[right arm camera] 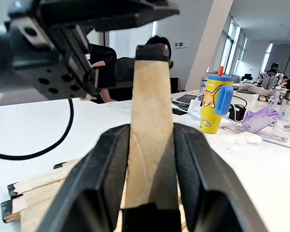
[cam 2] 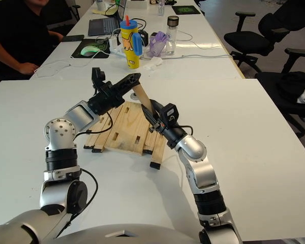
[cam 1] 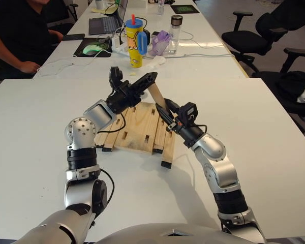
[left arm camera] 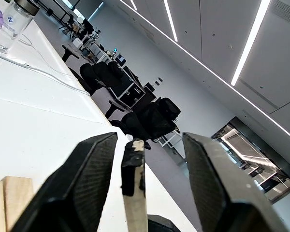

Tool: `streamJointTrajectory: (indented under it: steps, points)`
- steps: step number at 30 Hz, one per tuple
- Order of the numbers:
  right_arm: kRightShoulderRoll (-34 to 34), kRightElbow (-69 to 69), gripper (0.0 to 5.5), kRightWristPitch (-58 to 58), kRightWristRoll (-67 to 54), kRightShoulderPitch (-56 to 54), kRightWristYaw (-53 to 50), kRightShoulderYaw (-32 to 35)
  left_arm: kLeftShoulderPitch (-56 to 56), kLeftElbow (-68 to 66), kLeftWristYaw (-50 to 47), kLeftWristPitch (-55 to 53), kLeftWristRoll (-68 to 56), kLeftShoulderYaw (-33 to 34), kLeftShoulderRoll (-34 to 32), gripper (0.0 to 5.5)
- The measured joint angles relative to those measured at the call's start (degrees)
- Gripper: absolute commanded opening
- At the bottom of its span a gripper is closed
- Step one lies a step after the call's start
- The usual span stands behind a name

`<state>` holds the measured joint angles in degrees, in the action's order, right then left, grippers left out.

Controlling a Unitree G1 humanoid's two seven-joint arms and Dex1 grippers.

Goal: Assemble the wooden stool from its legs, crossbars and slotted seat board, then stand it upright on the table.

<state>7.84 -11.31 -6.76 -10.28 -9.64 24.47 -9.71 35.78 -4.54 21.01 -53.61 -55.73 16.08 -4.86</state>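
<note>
Near the middle of the white worktop [cam 1: 254, 132], a long wooden piece [cam 1: 168, 145] points its dark end my way. It runs along the right edge of the slotted seat board [cam 1: 136, 126]. That board lies slots-up in the middle of the worktop. At its left edge a few more wooden pieces [cam 1: 104, 140] with dark ends stick out, and I cannot tell whether they lie under it or just beside it.

Above the board's right edge my right tool [cam 1: 165, 111] is clamped on a wooden leg [cam 1: 155, 94], with both fingers pressed flat to its sides. The leg rises tilted up and away from me and has a black cap on its upper end. Its lower end is hidden behind my tool.

Just beyond, my left tool [cam 1: 149, 79] hangs over the board on the arm stretched in from the left, spread wide around that capped end. One finger stands to each side of it with a gap on both sides, so it has hold of nothing.

Farther back, on the rear worktop [cam 1: 213, 48], stand a yellow cup [cam 1: 134, 46] with a blue handle and a clear bottle [cam 1: 174, 33]. A laptop [cam 1: 108, 21] sits behind them, and black office chairs [cam 1: 244, 38] are off to the right.
</note>
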Motion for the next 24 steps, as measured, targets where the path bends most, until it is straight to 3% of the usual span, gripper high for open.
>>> streamJointTrajectory:
  steps: [10,17,22,24]
  points:
    - [0.11,-0.33,1.32,0.66,0.30,0.04,0.00,0.20,0.00,0.00,0.05,-1.82,-0.34,-0.38,-0.64,0.49]
    - [0.06,-0.32,1.32,0.73,-1.22,-0.18,0.73,0.63,0.00,-0.36,0.35,-1.05,-0.10,-0.45,-1.09,0.45]
    - [1.16,1.02,2.32,-0.05,-1.84,-1.10,2.08,1.64,-0.05,-0.92,0.79,2.87,2.02,-0.05,-1.23,0.45]
    - [3.23,2.17,2.36,-0.97,-1.04,-1.01,3.01,1.46,-0.29,-0.94,0.10,6.11,2.70,1.65,-1.04,0.45]
